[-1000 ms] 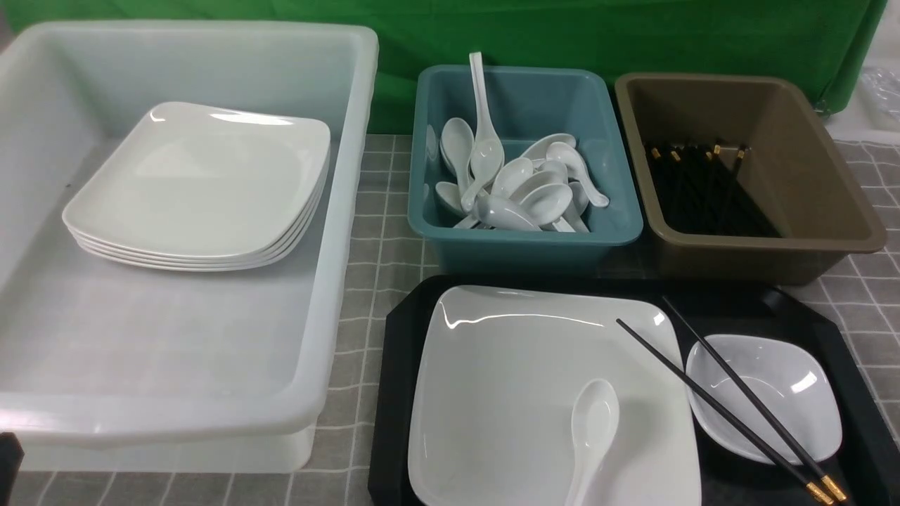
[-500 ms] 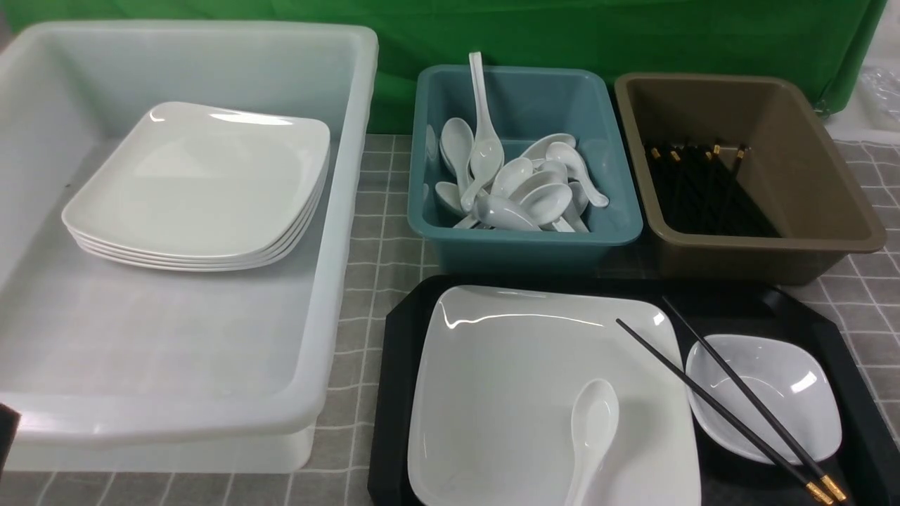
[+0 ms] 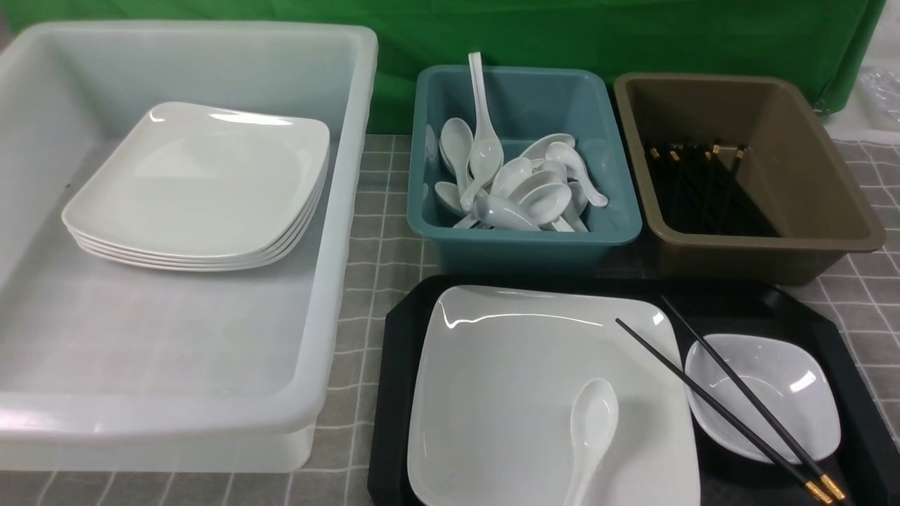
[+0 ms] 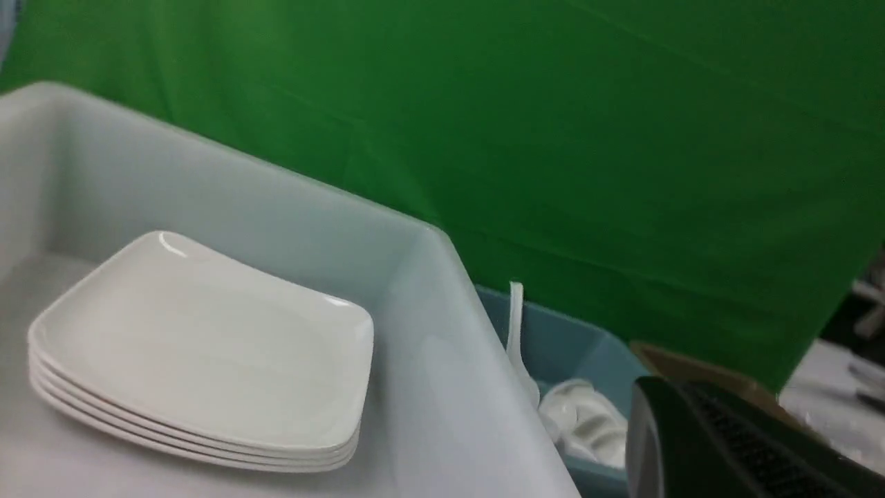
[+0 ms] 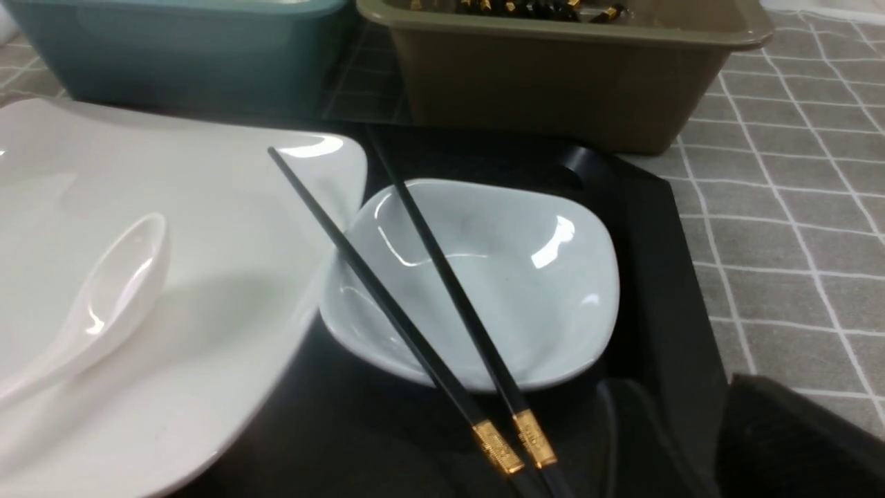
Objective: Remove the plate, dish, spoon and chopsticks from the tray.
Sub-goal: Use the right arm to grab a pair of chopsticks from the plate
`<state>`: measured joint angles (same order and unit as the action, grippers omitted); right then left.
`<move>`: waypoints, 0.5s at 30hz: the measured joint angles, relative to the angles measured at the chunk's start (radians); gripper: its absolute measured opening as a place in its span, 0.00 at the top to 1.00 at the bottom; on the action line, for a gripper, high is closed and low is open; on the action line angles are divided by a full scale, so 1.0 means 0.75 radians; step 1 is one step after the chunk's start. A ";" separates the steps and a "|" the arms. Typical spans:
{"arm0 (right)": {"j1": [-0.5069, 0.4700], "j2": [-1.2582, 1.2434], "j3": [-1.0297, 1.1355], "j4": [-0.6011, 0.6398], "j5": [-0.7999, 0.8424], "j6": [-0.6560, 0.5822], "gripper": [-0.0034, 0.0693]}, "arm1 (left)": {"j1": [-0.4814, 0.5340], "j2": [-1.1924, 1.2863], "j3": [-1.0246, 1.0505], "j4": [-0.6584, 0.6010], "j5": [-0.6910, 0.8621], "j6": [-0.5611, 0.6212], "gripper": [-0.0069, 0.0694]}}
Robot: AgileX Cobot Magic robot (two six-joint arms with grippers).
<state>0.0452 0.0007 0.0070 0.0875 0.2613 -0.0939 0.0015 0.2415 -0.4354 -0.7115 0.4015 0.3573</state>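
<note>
The black tray [image 3: 397, 393] lies near the front, right of centre. On it rests the large white plate [image 3: 506, 365], with the white spoon [image 3: 593, 429] lying in its near right part. To the right sits the small white dish [image 3: 780, 393]. The black chopsticks [image 3: 703, 393] lie across the dish and the plate's corner, gold caps toward me. Neither gripper shows in the front view. One dark finger [image 4: 719, 443] of my left gripper shows in the left wrist view. A dark finger [image 5: 795, 443] of my right gripper hovers near the tray's right edge [image 5: 664, 277], holding nothing.
A big white tub [image 3: 348, 211] at left holds a stack of white plates [image 3: 204, 183]. Behind the tray, a teal tub [image 3: 527, 246] holds several spoons [image 3: 520, 190] and a brown tub [image 3: 745, 260] holds chopsticks [image 3: 703, 190]. Grey checked cloth covers the table.
The dark tip of my left gripper at the front view's lower left corner has slid out of that view. The tableware has not moved.
</note>
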 joint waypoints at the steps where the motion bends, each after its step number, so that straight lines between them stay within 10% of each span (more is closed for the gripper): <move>1: 0.000 0.000 0.000 0.000 0.000 0.000 0.62 | -0.023 0.064 -0.060 0.008 0.046 0.044 0.90; 12: 0.000 0.000 0.000 0.015 -0.120 0.042 0.62 | -0.486 0.641 -0.332 0.101 0.264 0.234 0.90; 15: 0.000 0.000 0.000 0.092 -0.306 0.321 0.62 | -0.560 0.677 -0.332 0.104 0.233 0.267 0.90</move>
<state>0.0452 0.0007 0.0070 0.1568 0.0317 0.1471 -0.4187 0.7495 -0.6847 -0.6336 0.5764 0.5577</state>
